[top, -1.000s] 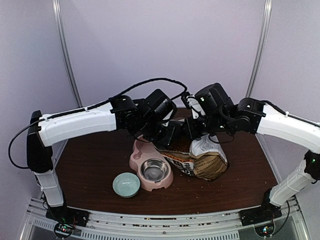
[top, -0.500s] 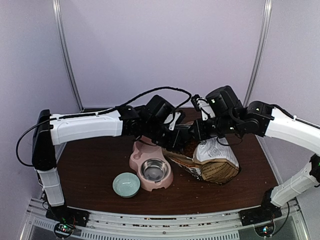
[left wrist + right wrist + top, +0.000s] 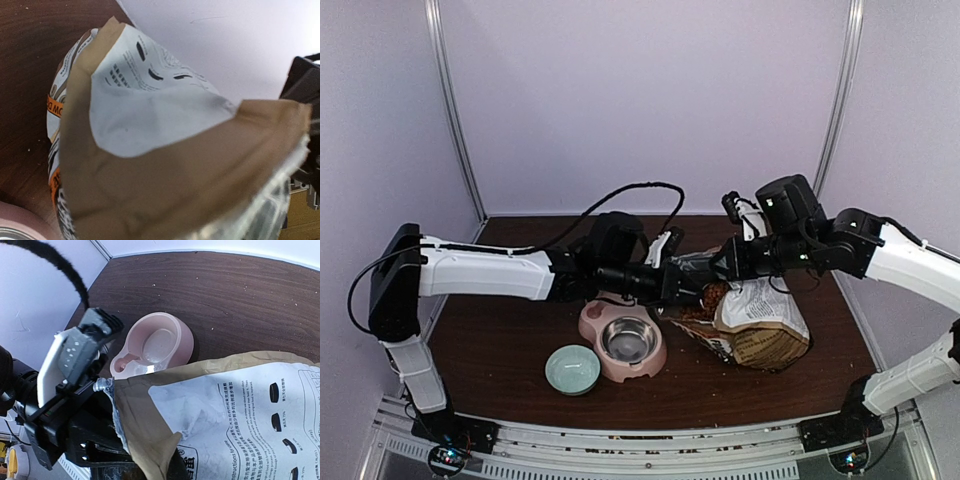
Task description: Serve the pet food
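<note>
The brown-and-white paper bag (image 3: 760,322) lies tilted on the table, its mouth facing left. Reddish-brown pet food (image 3: 712,296) shows inside the mouth. My left gripper (image 3: 682,284) is shut on the bag's left mouth edge, and the bag (image 3: 150,150) fills its wrist view, hiding the fingers. My right gripper (image 3: 728,264) is shut on the upper mouth edge, with the bag (image 3: 225,410) folded over its fingers. The pink double bowl (image 3: 592,322) sits just left of and below the mouth, and it also shows in the right wrist view (image 3: 155,342).
A steel insert (image 3: 628,340) sits in the pink bowl's near cup. A small pale-green bowl (image 3: 572,368) stands in front of it. Crumbs are scattered on the brown table (image 3: 500,320). The left gripper's body (image 3: 75,365) is close to the bag in the right wrist view.
Both grippers have moved right with the bag's mouth. The bag has slid right and its mouth has stretched wider. The left arm has reached out further and lower.
</note>
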`<state>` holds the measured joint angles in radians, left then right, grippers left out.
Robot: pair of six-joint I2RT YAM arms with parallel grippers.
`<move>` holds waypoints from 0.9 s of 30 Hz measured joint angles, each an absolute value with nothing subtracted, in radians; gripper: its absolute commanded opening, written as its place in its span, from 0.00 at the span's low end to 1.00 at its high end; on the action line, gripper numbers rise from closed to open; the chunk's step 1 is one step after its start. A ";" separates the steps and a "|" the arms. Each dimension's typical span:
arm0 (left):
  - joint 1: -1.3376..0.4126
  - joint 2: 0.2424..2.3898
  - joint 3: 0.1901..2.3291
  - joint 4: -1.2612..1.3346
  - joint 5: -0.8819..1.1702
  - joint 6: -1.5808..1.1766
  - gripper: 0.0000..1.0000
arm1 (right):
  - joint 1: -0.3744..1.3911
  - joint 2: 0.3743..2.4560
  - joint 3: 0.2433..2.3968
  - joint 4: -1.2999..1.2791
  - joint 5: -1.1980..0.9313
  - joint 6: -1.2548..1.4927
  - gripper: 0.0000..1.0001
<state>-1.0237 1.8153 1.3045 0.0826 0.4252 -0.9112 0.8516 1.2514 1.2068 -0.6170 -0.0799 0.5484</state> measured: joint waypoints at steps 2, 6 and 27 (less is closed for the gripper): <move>-1.019 1.791 1.265 0.159 0.442 -0.950 0.00 | 0.834 1.240 1.204 -0.617 -0.091 0.552 0.00; -1.010 1.743 1.193 0.262 0.461 -1.016 0.00 | 0.799 1.219 1.203 -0.625 -0.106 0.557 0.00; -0.993 1.610 1.098 0.292 0.433 -1.197 0.00 | 0.728 1.180 1.204 -0.651 -0.134 0.580 0.00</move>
<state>-0.9932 1.6096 1.0981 0.2916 0.4328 -1.1969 0.7277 1.1801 1.2041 -0.6506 -0.1345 0.5797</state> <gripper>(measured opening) 0.123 0.014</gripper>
